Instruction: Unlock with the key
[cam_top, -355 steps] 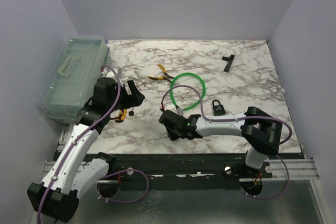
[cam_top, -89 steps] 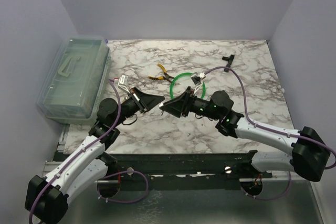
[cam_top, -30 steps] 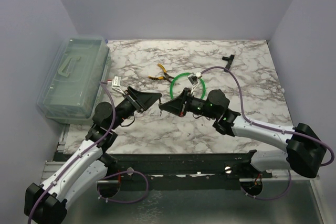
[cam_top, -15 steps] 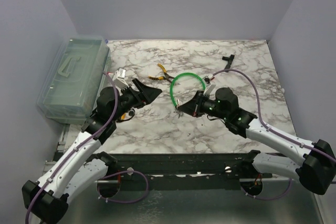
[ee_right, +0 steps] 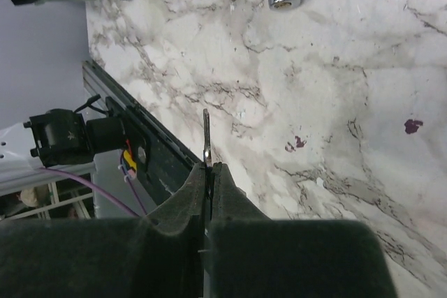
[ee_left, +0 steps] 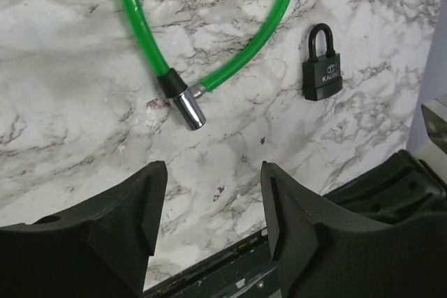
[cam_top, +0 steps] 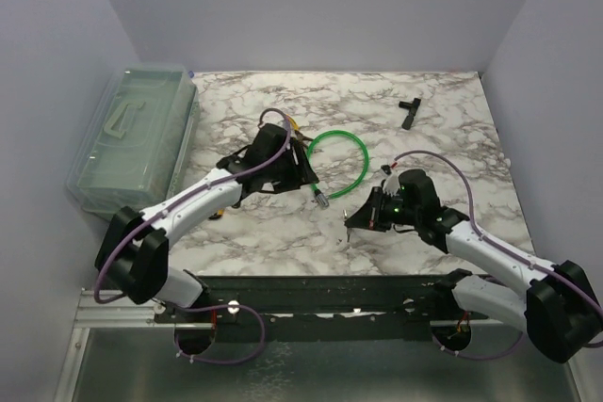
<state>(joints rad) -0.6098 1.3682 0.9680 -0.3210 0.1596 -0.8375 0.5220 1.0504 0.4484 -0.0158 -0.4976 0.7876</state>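
Since the earlier top view, the key (ee_right: 206,136) has risen with my right jaws (ee_right: 208,169) and shifted to the right over the bench (ee_right: 314,123), on the near side of the padlock (ee_left: 322,68). My left jaws (ee_left: 213,172) have swung across from the far-left side to hover over the bench by the green cable, well left of the padlock.

Key: a thin, pale silvery sliver, seen edge-on, only its blade standing out past my right jaws, which are closed tight on its other end. It is held clear of the bench and is far smaller than the padlock.

Padlock: black, shackle closed, lying flat and loose on the bench. The green cable (ee_left: 140,8) curves just beside it and its metal end (ee_left: 190,111) lies near, on the side toward my left jaws. Those jaws stand open and hold nothing.

Hazards, as I judge them:
- The padlock is unheld. A push from the key would probably slide it rather than seat the blade.
- So slim a blade, pinched at one end, may twist or slip in my right jaws under side load.
- If it slipped here, the key would drop onto the bench top.
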